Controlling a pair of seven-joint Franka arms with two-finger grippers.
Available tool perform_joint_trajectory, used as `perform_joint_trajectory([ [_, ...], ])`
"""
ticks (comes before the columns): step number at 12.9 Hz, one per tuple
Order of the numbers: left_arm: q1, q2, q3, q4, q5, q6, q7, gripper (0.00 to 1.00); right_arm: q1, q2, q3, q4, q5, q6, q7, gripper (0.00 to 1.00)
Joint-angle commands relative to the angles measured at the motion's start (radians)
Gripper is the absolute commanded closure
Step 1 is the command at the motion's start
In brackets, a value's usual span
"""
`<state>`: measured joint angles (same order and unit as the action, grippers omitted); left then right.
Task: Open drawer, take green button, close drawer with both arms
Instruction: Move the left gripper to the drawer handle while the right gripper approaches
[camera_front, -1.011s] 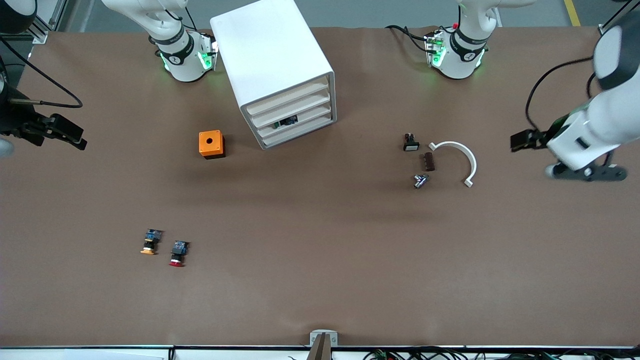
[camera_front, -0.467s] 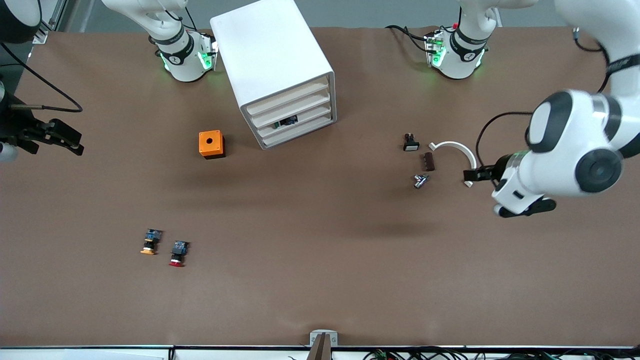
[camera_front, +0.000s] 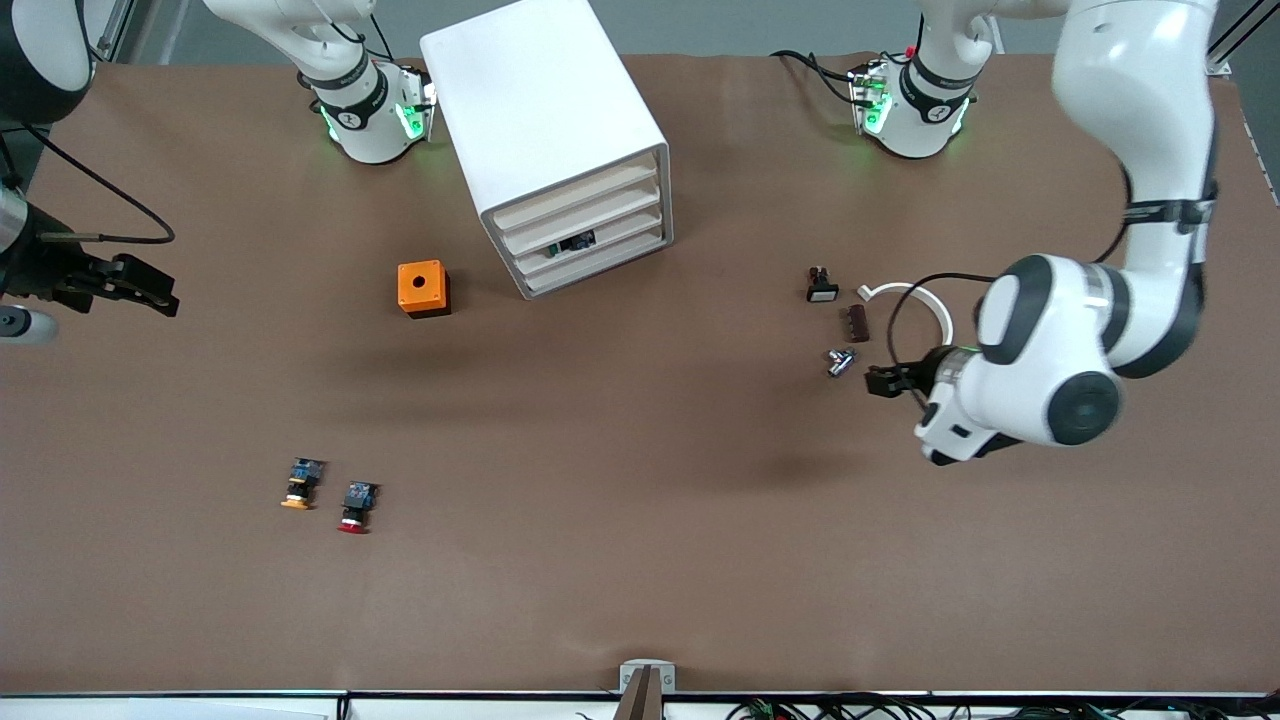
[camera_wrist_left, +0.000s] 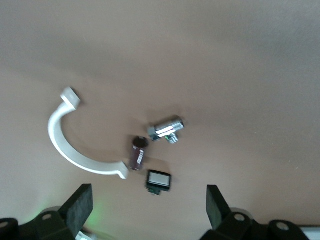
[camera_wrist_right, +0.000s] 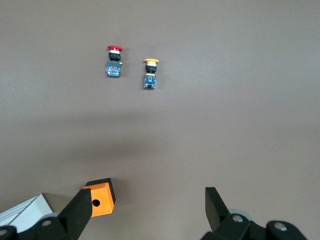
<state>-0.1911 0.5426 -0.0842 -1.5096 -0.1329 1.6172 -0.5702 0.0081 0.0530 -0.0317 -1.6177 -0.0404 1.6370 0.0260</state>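
Note:
The white cabinet (camera_front: 545, 120) stands at the back of the table with four stacked fronts, all pushed in. In the gap at the third front, the drawer (camera_front: 612, 238), shows a small dark thing with a green end, the button (camera_front: 566, 244). My left gripper (camera_front: 884, 382) is open and empty, up over the table beside a chrome fitting (camera_front: 841, 361); in the left wrist view (camera_wrist_left: 149, 210) it holds nothing. My right gripper (camera_front: 140, 286) is open and empty over the right arm's end of the table; it also shows in the right wrist view (camera_wrist_right: 147, 210).
An orange box (camera_front: 424, 288) with a hole sits beside the cabinet. A white curved clamp (camera_front: 920, 310), a brown cylinder (camera_front: 858, 323) and a black switch (camera_front: 821, 287) lie near the left gripper. An orange-capped button (camera_front: 300, 483) and a red-capped button (camera_front: 356, 506) lie nearer the camera.
The left arm has swung in from its end of the table, and its gripper now hangs by the chrome fitting. The right gripper has shifted only slightly.

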Motion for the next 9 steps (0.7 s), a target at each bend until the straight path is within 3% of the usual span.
perform_joint_trajectory([
  [1,-0.082,0.055,0.003,0.034,-0.011,0.004,-0.219,0.00,0.003,0.039,0.013,0.015,-0.001,-0.006,0.061,0.01],
  [7,-0.224,0.145,0.003,0.055,-0.108,0.018,-0.800,0.00,0.127,0.143,0.013,0.033,0.037,0.000,0.306,0.01],
  [9,-0.257,0.163,0.003,0.055,-0.186,0.018,-1.004,0.00,0.132,0.172,0.013,0.033,0.141,0.003,0.359,0.00],
])
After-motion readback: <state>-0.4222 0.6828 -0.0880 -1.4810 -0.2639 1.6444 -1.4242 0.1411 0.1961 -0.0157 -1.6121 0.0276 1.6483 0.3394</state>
